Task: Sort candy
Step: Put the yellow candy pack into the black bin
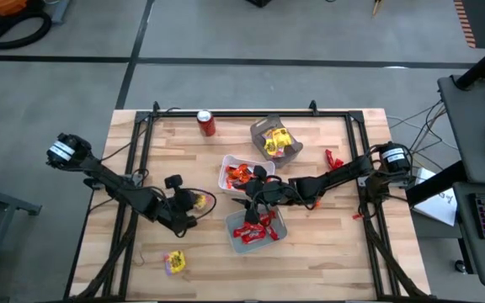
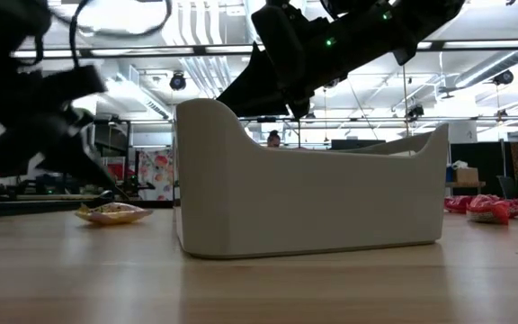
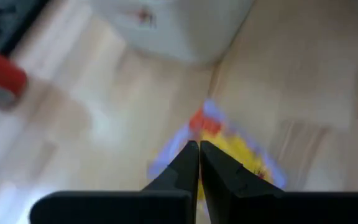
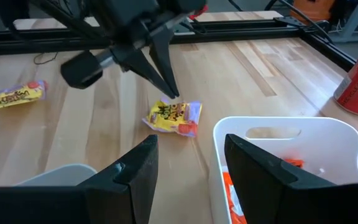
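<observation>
A yellow candy packet with a blue and red end lies on the wooden table, left of the trays. My left gripper is shut at its edge and also shows in the high view. My right gripper hangs open over the white tray of orange candy, touching nothing. Next to it, a tray near the front holds red candy. A tray farther back holds yellow candy. Another yellow packet lies near the front left. My left gripper has its fingertips closed at the yellow packet's far edge, coming down at a slant from the table's left. The packet lies on the table below the tips. Whether the wrapper's edge is caught between them, I cannot tell.
A red soda can stands at the back, left of the yellow tray. Loose red candy lies at the right, one piece by my right arm and one nearer the front. A black frame borders the table.
</observation>
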You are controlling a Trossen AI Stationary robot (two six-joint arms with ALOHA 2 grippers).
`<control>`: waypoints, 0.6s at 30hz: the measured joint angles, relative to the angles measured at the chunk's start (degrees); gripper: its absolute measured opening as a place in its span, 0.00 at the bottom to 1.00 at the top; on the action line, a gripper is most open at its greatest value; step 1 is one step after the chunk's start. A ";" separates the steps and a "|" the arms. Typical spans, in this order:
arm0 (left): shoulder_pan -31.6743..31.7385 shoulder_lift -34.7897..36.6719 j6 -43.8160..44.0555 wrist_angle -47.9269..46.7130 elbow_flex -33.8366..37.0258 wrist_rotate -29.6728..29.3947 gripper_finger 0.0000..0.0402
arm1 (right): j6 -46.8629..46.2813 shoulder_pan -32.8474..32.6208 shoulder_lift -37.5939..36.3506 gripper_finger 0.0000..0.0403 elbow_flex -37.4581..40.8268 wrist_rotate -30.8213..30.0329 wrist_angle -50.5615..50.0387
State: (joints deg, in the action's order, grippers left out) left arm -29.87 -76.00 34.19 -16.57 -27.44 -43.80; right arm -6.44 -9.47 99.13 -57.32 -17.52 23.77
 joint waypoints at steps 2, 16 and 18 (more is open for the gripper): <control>-0.01 0.10 -2.07 -0.58 -2.18 -0.96 0.00 | -0.19 0.00 0.00 0.44 0.00 0.00 0.02; 0.42 1.77 6.52 -2.97 -4.22 1.69 0.08 | -0.37 -0.02 0.00 0.44 0.00 0.02 -0.12; 0.44 1.98 7.23 -2.42 -2.98 1.19 0.14 | -0.39 -0.02 0.00 0.44 0.00 0.02 -0.59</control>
State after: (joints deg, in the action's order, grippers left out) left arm -29.43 -74.02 41.42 -18.99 -30.43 -42.61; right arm -6.83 -9.50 99.13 -57.32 -17.50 23.19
